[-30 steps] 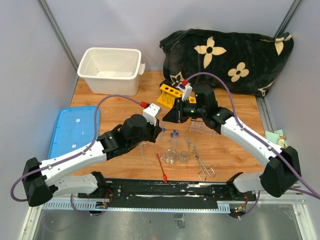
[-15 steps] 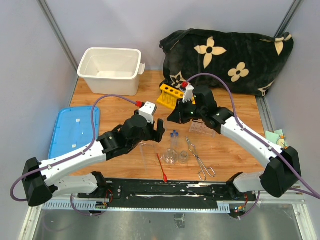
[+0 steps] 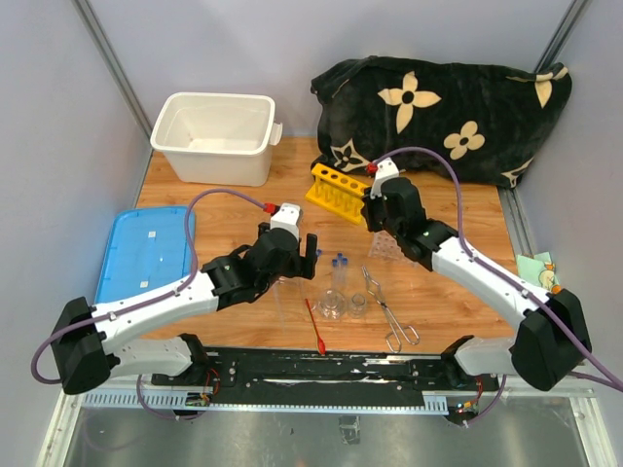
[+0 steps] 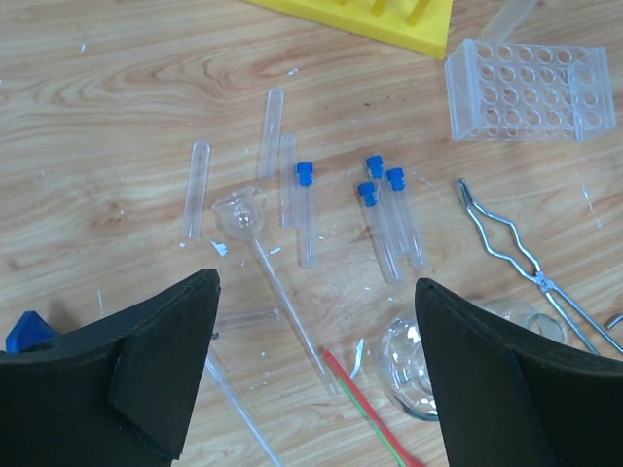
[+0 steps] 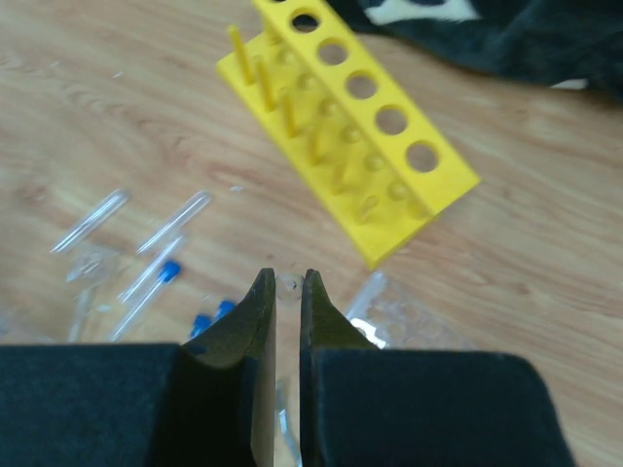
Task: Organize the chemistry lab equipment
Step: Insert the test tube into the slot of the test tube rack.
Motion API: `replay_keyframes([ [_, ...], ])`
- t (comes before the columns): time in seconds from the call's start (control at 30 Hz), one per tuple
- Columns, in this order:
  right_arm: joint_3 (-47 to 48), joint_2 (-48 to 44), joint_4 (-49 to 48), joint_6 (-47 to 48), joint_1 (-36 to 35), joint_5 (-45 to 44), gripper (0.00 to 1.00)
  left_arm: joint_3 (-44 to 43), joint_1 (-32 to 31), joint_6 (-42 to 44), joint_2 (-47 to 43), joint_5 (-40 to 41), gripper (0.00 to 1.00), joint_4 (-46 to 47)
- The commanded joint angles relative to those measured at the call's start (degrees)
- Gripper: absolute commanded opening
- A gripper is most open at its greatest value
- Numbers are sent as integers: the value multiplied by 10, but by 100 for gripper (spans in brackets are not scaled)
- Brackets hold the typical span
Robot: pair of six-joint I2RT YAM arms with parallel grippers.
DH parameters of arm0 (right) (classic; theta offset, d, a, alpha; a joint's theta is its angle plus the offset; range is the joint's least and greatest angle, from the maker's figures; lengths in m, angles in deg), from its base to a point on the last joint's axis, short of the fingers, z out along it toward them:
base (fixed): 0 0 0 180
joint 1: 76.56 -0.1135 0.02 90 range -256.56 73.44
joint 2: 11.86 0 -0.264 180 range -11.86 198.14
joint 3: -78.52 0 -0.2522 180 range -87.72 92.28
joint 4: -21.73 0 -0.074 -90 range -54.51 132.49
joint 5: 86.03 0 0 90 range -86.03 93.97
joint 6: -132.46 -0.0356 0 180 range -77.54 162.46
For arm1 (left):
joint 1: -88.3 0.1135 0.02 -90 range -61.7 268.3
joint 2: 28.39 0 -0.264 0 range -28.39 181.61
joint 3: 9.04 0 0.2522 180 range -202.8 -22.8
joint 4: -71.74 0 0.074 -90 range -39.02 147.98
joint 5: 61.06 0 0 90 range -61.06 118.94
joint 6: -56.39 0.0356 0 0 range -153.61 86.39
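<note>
Little appears sorted yet. The yellow holed tube rack (image 3: 336,190), at the upper centre of the overhead view, looks empty. The blue-capped clear tubes (image 4: 389,219), small glass beakers (image 4: 409,355), metal tongs (image 4: 506,248) and red-tipped stick (image 3: 314,326) are strewn mid-frame on the wooden tabletop (image 3: 448,321). The left gripper (image 4: 316,282) is held with jaws spread wide above the tubes. The right gripper (image 5: 288,277) is held with jaws almost together near the rack. Whether a tube is pinched cannot be told.

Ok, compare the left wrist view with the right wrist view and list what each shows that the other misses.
Only the left wrist view shows a small glass beaker and the red-tipped stick. Only the right wrist view shows the black flowered cloth. Both show the metal tongs, the yellow holed tube rack, the blue-capped clear tubes and the clear plastic rack.
</note>
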State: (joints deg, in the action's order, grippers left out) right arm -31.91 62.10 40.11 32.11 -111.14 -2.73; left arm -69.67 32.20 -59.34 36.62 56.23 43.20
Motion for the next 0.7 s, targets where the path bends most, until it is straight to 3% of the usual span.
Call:
replay_keyframes([
  [0.0,-13,33,-109,48,19,-96,1,6,-4,-32,8,20,85,5],
  [0.3,23,99,-127,24,77,-53,1,18,-4,-28,10,9,84,7],
  [0.67,30,95,-141,14,92,-5,1,10,-4,-20,42,-8,84,18],
])
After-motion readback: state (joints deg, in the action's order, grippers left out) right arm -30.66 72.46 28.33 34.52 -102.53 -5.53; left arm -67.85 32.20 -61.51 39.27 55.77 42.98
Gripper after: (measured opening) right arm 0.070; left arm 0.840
